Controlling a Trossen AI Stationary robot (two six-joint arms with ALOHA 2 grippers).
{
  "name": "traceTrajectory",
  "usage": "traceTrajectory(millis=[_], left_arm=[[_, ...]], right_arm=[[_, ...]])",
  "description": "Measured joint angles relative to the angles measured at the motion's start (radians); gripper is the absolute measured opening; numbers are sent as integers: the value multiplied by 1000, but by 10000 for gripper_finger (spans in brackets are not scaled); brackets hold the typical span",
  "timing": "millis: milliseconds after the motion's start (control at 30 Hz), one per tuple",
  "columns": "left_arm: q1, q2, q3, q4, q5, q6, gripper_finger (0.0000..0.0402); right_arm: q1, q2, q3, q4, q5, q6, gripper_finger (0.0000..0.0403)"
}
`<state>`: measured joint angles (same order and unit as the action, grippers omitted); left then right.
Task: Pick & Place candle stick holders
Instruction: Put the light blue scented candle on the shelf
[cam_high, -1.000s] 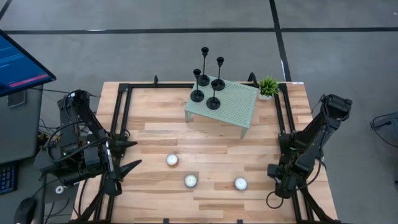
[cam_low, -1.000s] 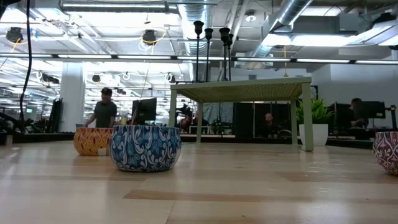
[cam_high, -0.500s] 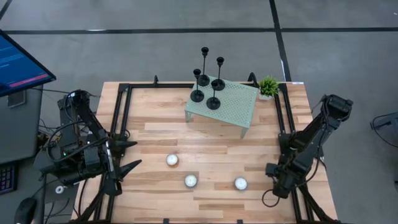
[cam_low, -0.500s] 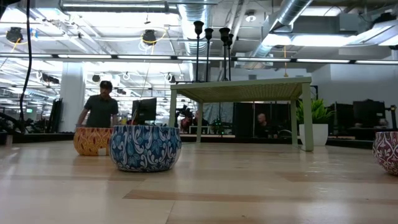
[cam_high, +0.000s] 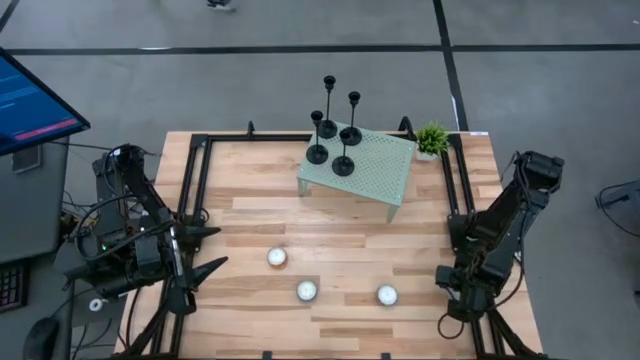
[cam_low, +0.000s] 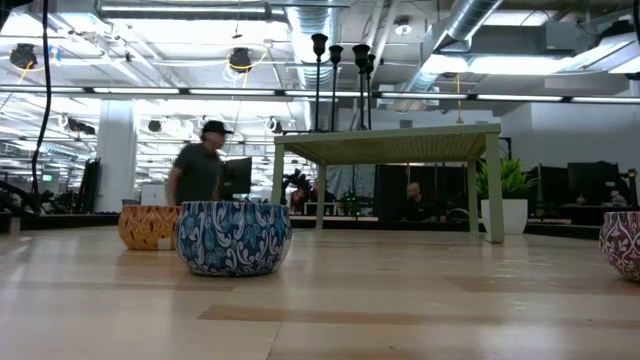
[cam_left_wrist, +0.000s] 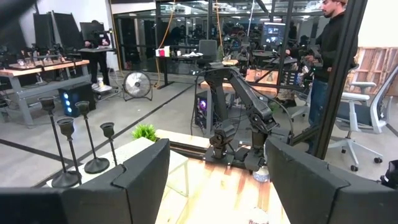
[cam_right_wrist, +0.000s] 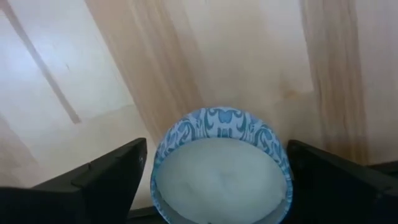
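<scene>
Four black candle stick holders (cam_high: 335, 140) stand by their round bases on the far left part of a small green perforated table (cam_high: 385, 172). Their cups show above it in the low view (cam_low: 340, 50). All four show in the left wrist view (cam_left_wrist: 68, 143). My left gripper (cam_high: 209, 250) is open and empty at the table's left edge, pointing right (cam_left_wrist: 217, 186). My right gripper (cam_high: 445, 280) is open near the right near corner, pointing down. In its wrist view its fingers (cam_right_wrist: 106, 177) stand either side of a blue-patterned tealight tin (cam_right_wrist: 221, 168) below, apart from it.
Three tealight tins lie on the near half of the wood table (cam_high: 277, 257), (cam_high: 306, 291), (cam_high: 387, 295); in the low view they are the blue (cam_low: 234, 237), orange (cam_low: 150, 227) and right-hand (cam_low: 622, 243) tins. A potted plant (cam_high: 432, 138) stands at the far right. A person (cam_low: 200, 172) walks behind the table.
My right arm has shifted a little toward the table's near edge, its gripper still open. The person in the room behind has walked toward the right. The holders and tins have stayed where they were.
</scene>
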<state>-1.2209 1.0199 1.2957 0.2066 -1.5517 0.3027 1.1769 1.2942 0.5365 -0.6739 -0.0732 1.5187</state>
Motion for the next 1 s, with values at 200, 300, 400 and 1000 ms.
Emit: traceTrajectory(millis=[200,300,400,1000], left_arm=[[0,0,0,2,0,0,263],[0,0,0,2,0,0,263],[0,0,0,2,0,0,263],[0,0,0,3,0,0,263]], right_arm=[[17,0,-1,-11,14,12,354],[26,1,-2,-18,15,12,329],[31,1,-2,-23,15,13,296],[-50,3,14,-33,14,-19,283]])
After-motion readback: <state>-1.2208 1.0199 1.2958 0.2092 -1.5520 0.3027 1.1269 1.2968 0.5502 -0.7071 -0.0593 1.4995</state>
